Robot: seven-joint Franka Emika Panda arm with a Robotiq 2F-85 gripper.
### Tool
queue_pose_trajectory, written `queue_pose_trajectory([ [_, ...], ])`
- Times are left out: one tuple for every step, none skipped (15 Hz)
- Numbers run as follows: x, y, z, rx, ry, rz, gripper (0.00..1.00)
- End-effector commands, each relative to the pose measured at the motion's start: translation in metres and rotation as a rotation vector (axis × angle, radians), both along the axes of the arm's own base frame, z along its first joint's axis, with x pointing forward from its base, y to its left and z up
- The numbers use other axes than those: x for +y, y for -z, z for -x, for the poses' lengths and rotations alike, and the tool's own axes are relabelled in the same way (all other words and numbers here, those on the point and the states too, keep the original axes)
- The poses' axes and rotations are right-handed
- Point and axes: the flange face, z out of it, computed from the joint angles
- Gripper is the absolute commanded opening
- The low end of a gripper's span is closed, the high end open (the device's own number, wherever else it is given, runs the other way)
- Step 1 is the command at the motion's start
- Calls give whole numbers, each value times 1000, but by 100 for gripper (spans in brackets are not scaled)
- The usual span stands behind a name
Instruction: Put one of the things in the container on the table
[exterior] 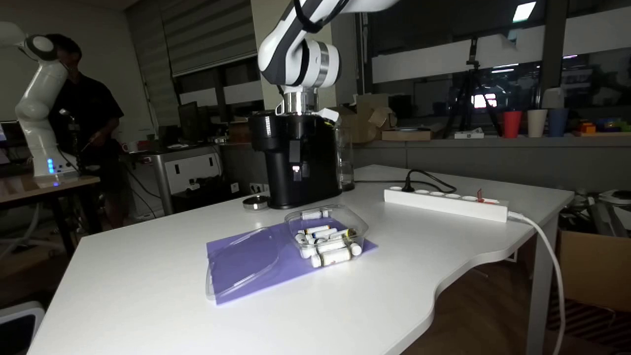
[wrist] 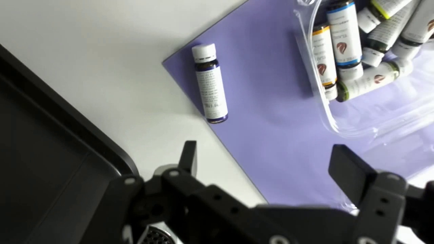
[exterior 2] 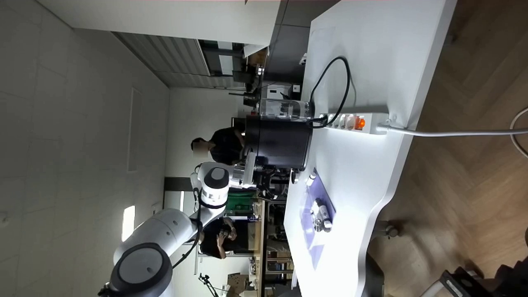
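Observation:
The container, a shallow clear plastic tray (wrist: 369, 115), sits on the purple mat and holds several small white-labelled bottles (wrist: 345, 37). It also shows in an exterior view (exterior: 362, 223). One loose white-capped bottle (wrist: 212, 91) lies on the mat's corner, outside the tray; it shows in both exterior views (exterior: 314, 215) (exterior 2: 311, 178). My gripper (wrist: 264, 152) is open with nothing between its fingers. It hangs above the mat's edge, beside the black machine, short of the loose bottle in the wrist view. In both exterior views it is dark against its surroundings (exterior: 297, 165) (exterior 2: 268, 183). The table (exterior: 419, 281) is white.
The tall black machine (exterior 2: 280, 142) stands close to my gripper; its edge fills the left of the wrist view (wrist: 51, 162). A clear lid (exterior: 244, 264) lies on the purple mat (exterior: 286, 276) beside the tray. A white power strip (exterior: 446, 204) and a round tin (exterior: 256, 202) are on the table.

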Motion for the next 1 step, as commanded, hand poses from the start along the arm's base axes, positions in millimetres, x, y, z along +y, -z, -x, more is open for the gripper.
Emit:
queue_pose_trajectory([
  [-1, -5, 0, 5, 5, -2, 100],
])
